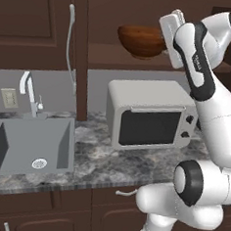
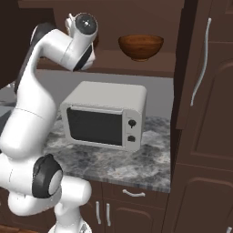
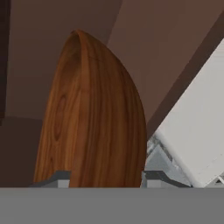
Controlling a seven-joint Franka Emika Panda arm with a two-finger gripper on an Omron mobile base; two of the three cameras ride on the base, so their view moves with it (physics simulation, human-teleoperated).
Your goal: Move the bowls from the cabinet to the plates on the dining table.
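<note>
Gripper (image 3: 103,183) straddles a wooden bowl (image 3: 94,118) on the cabinet (image 1: 41,18) shelf, jaws part-open around it; grip unclear.

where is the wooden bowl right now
The glossy reddish-brown wooden bowl stands upright on the open shelf of the dark brown wall cabinet, above the white microwave; in the hand view it rises between the gripper tips.

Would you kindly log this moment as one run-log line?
phase: grasp | gripper: straddling bowl rim, grip unconfirmed | bowl: on open cabinet shelf above microwave | transfer: not yet done
</note>
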